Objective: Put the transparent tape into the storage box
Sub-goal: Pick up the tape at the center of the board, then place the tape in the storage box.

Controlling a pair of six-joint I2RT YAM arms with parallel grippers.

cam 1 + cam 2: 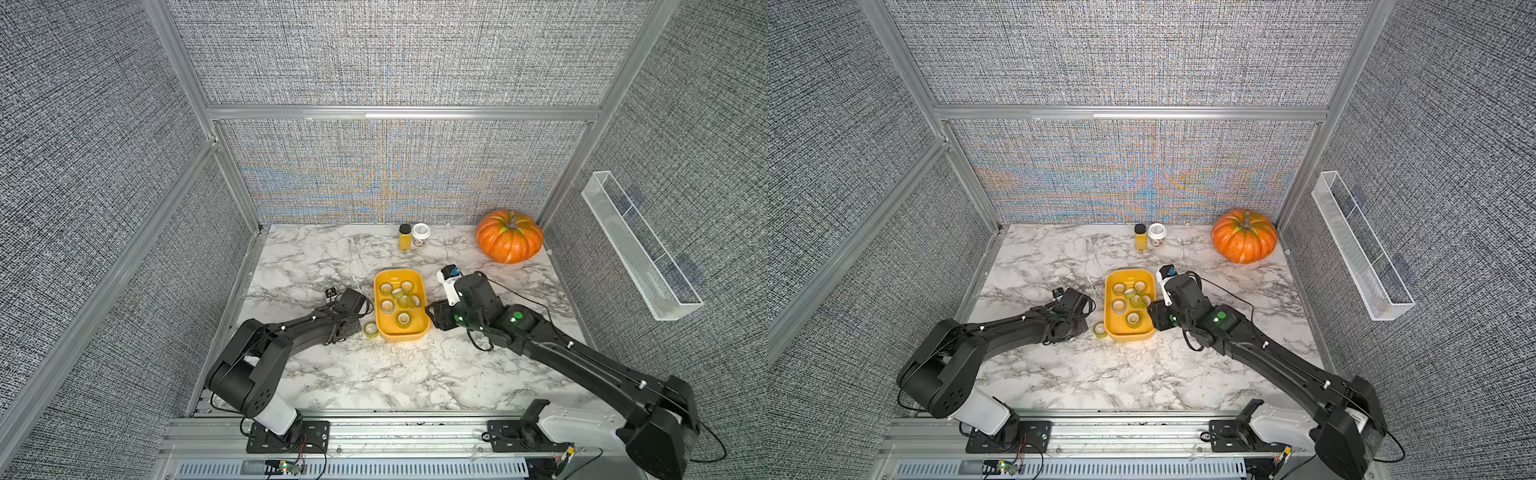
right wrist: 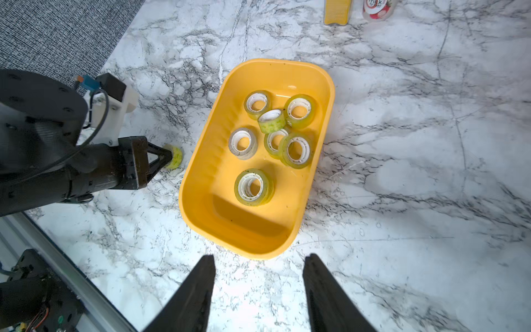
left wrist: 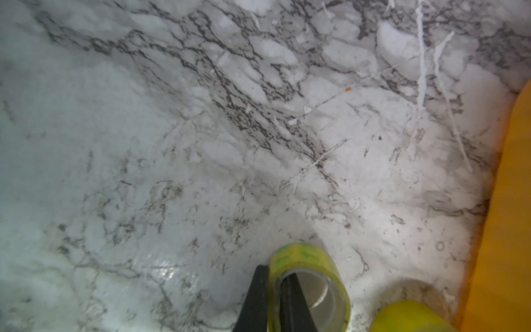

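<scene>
Seven tape rolls point(image 2: 239, 186) lie in the yellow box point(image 2: 201, 172). A loose roll point(image 3: 304, 257) sits outside, just beside the box wall, low over the table point(image 3: 172, 143).

Left gripper point(image 3: 275, 273) is clenched on its wall, one finger through the core. A blurred yellow-green shape point(image 3: 408, 316) next to it is possibly another roll.

Right gripper point(image 2: 260, 256) is open and empty.

Judgement: nearly done, one or two rolls left.

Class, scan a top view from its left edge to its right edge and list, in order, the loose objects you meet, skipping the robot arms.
tape roll beside the box → storage box → pumpkin → white mesh basket. The yellow jar and white-lidded jar fall within the box's span, so they are omitted.
</scene>
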